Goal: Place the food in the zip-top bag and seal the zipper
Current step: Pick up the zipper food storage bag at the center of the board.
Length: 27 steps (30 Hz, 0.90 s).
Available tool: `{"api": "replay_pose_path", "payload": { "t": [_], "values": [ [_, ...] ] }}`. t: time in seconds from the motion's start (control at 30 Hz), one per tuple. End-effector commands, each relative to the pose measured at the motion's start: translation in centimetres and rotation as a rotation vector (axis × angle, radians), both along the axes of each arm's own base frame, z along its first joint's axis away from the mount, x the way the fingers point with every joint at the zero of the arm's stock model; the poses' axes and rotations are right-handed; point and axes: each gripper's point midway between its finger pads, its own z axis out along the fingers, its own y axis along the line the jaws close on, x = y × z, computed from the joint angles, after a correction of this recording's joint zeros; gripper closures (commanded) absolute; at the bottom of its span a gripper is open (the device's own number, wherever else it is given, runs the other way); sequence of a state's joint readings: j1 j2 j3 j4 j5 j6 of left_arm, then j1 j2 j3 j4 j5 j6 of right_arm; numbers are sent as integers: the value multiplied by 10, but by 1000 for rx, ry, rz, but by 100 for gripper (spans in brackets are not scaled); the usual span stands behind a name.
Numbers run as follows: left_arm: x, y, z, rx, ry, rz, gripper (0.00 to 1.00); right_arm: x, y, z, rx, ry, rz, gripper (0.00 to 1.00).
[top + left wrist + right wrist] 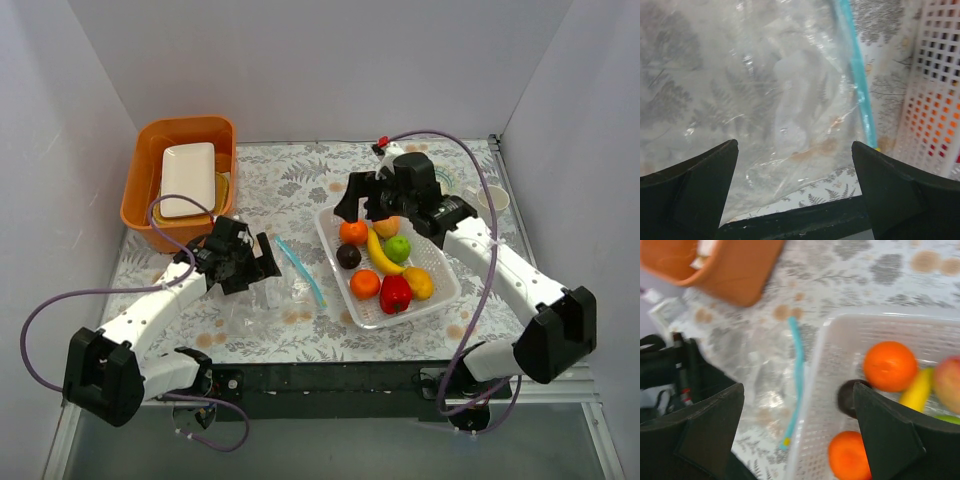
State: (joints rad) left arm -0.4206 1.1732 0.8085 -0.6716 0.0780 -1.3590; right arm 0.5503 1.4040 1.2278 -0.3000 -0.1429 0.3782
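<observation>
The clear zip-top bag (268,300) lies flat on the leaf-patterned cloth, and its light blue zipper (300,268) faces the basket. My left gripper (262,275) hovers open just over the bag (780,90) with nothing between its fingers, the zipper (857,75) off to its right. The food sits in the white basket (335,262): two oranges (353,232) (365,284), a banana (383,252), a green ball (398,248), a pink and yellow ball, a dark purple ball (348,256), a red piece (396,294) and a yellow piece (419,283). My right gripper (360,210) hangs open above the basket's far left corner (825,390), near an orange (890,366).
An orange bin (185,180) holding a white plate stands at the back left. A small cup (493,200) sits at the back right. White walls close in the table on three sides. The table's dark front edge (805,220) lies on the near side of my left gripper.
</observation>
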Motion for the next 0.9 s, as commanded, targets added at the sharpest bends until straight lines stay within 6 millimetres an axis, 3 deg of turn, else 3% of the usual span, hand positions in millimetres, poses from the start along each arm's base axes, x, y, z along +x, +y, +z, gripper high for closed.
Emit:
{"api": "replay_pose_path", "payload": {
  "t": [0.0,0.1,0.17,0.33,0.4,0.43,0.53,0.6,0.63,0.87],
  "values": [
    [-27,35,-15,82,58,195,2,-61,55,1,113,81,225,7],
    [-30,43,-9,69,50,289,2,-91,81,-11,110,111,307,13],
    [-38,40,-17,35,98,331,2,-105,95,-25,90,153,345,18],
    [-63,21,-44,-100,218,354,2,-120,119,-58,22,213,394,28],
    [-65,23,-46,-104,213,370,2,-118,125,-66,-9,230,397,30],
    [-65,27,-44,-97,195,384,2,-116,126,-83,-57,257,402,32],
    [-65,38,-41,-63,170,419,2,-103,128,-100,-142,255,380,32],
    [-65,39,-40,-61,164,423,2,-97,134,-103,-153,248,390,33],
    [-65,39,-41,-57,169,422,2,-97,136,-116,-179,275,404,33],
    [-66,37,-43,-58,179,406,2,-87,158,-140,-199,283,471,34]
  ]
}}
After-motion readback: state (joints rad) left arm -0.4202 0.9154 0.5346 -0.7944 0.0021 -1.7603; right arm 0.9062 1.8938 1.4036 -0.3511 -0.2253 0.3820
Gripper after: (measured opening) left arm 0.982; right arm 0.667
